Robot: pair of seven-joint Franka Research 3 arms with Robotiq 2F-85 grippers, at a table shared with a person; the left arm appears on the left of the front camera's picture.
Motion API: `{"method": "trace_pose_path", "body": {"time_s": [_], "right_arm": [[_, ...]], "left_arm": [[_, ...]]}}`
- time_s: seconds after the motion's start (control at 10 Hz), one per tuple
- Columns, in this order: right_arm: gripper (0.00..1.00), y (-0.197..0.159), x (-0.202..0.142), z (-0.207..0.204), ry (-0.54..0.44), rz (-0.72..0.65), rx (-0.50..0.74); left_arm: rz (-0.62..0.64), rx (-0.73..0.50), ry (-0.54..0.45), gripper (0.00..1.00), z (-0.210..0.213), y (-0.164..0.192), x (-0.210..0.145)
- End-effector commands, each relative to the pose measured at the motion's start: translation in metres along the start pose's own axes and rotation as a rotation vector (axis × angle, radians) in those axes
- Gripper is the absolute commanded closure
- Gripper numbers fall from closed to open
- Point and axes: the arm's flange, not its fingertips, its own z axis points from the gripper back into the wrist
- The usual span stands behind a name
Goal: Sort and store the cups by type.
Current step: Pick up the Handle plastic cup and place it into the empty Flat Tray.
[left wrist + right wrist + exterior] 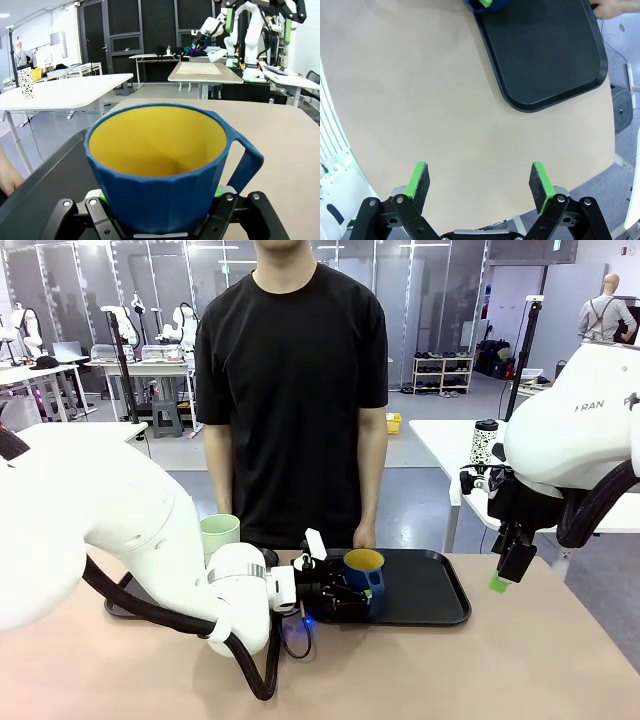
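Fingers of the left gripper [345, 592] clamp the upright blue mug [364, 571], handle toward 5 o'clock, over the black tray [430, 592]. Right gripper [479, 184] hangs wide open, empty. Farther off at 10 o'clock stands the green tumbler [220, 534].

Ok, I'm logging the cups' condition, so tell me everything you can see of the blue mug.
The blue mug is dark blue outside and yellow inside, with faceted walls and what looks like matte plastic. It widens toward the rim and has one loop handle. It stands upright and looks empty. The left pincer is shut on its lower body, green pads against both sides. In the front view it sits at the left end of the black tray; whether its base touches the tray cannot be told.
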Motion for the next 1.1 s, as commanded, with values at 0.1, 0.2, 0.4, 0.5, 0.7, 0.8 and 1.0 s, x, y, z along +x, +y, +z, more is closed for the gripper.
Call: {"method": "trace_pose_path", "body": {"time_s": [0.1, 0.2, 0.4, 0.5, 0.7, 0.8, 1.0], "right_arm": [[0.00, 0.000, 0.000, 0.001, -0.001, -0.007, 0.002], [0.00, 0.000, 0.000, 0.001, -0.001, -0.007, 0.002], [0.00, 0.000, 0.000, 0.001, -0.001, -0.007, 0.002], [0.00, 0.000, 0.000, 0.001, -0.001, -0.007, 0.002], [0.00, 0.000, 0.000, 0.001, -0.001, -0.007, 0.002], [0.00, 0.000, 0.000, 0.001, -0.001, -0.007, 0.002], [0.00, 0.000, 0.000, 0.001, -0.001, -0.007, 0.002]], "left_arm": [[-0.005, 0.034, -0.025, 0.29, 0.006, -0.002, -0.017], [-0.007, 0.044, -0.021, 0.29, 0.007, -0.001, -0.019], [0.006, 0.046, -0.004, 0.29, 0.004, 0.000, -0.023], [0.005, 0.050, 0.004, 0.29, 0.002, 0.001, -0.024], [0.009, 0.057, 0.017, 0.29, 0.001, 0.002, -0.027], [0.011, 0.062, 0.023, 0.29, 0.000, 0.003, -0.028], [0.011, 0.067, 0.037, 0.29, 0.001, 0.004, -0.031]]}}
